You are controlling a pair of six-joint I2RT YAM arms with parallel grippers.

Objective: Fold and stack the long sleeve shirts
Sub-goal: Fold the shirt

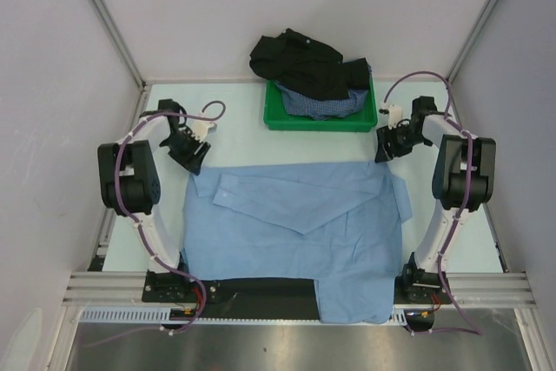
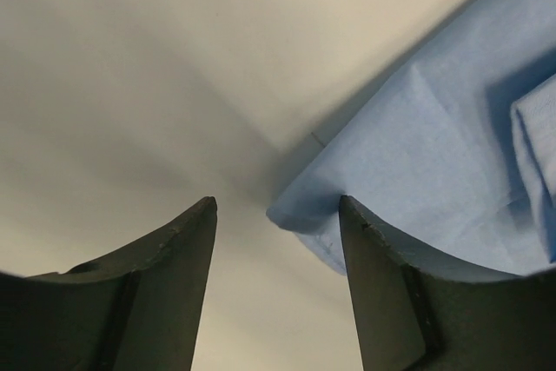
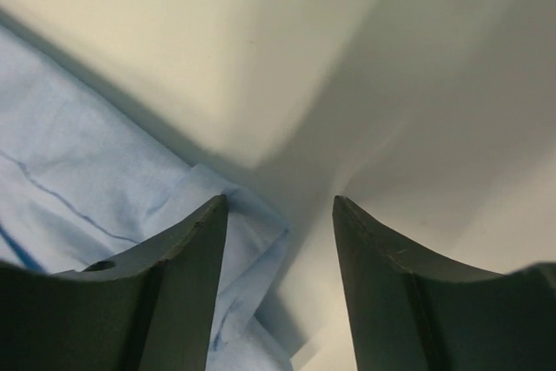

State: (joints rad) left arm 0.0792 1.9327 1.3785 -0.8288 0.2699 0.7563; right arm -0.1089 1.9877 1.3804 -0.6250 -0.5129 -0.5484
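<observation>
One pale table (image 1: 400,216) carries everything. Most of its middle is covered by the light blue shirt (image 1: 295,232), spread flat between the two arms, with a layer of its own cloth folded across the upper half and coming to a point near the centre. Its lower right part runs past the near edge of the table, beside the right arm's base.

Behind it, against the far edge, stands the green tray (image 1: 317,123), apart from the blue cloth. The black shirt (image 1: 300,62) is heaped over the tray's back rim and rises against the wall behind. The dark-blue checked shirt (image 1: 321,103) is bunched inside the tray, partly under the black one.

The left gripper (image 2: 277,201) hangs low at the blue shirt's far left corner with its jaws apart and nothing clamped between them. In the left wrist view that corner pokes into the gap, close beside the right-hand finger (image 2: 382,293), while the rest of the cloth spreads away to the right; the other finger is over bare table.

The right gripper (image 3: 280,199) sits at the shirt's far right corner, likewise spread and holding nothing. In its wrist view the blue edge lies under and just beside the left-hand finger (image 3: 165,293); the gap is mostly over bare table.
</observation>
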